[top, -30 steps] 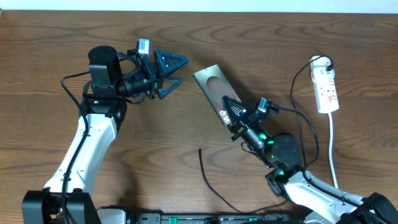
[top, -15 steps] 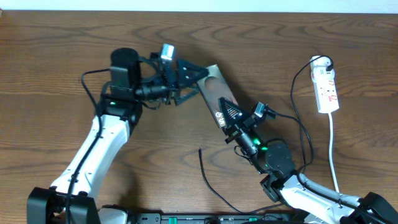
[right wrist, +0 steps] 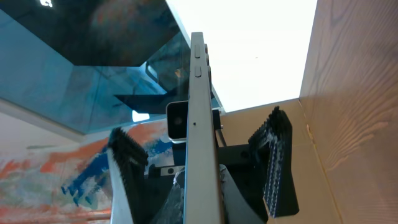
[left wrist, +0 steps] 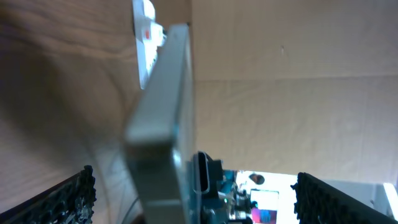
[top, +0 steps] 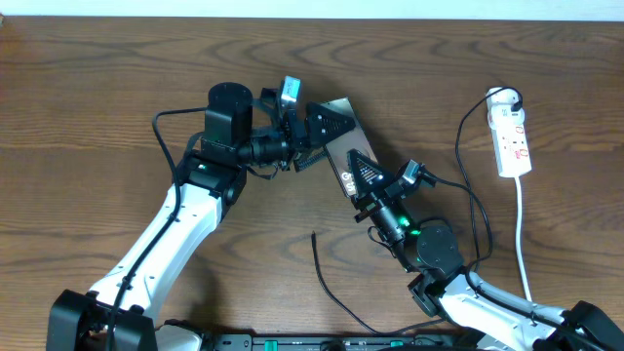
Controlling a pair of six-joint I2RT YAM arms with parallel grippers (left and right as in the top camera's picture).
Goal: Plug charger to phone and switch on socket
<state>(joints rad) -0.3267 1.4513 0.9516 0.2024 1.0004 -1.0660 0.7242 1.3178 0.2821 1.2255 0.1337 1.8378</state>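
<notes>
— Phone: who has it?
— The right gripper is clamped on its near end, with that arm reaching up from the front edge of the desk. The phone is held up above mid-desk, slanting away from it.
— What's new?
— The left gripper. A second ago it hung well to the left; now it has swung in, and its jaws stand wide apart, straddling the phone's far end.
— Meaning?
— Probably a brace or a handover, freeing the right one for the charger. That lies untouched near the front, its tip apart from the phone. The socket sits far right, unreached.
— Left arm's pose?
— Stretched forward, wrist level and pointing right, across the phone
</notes>
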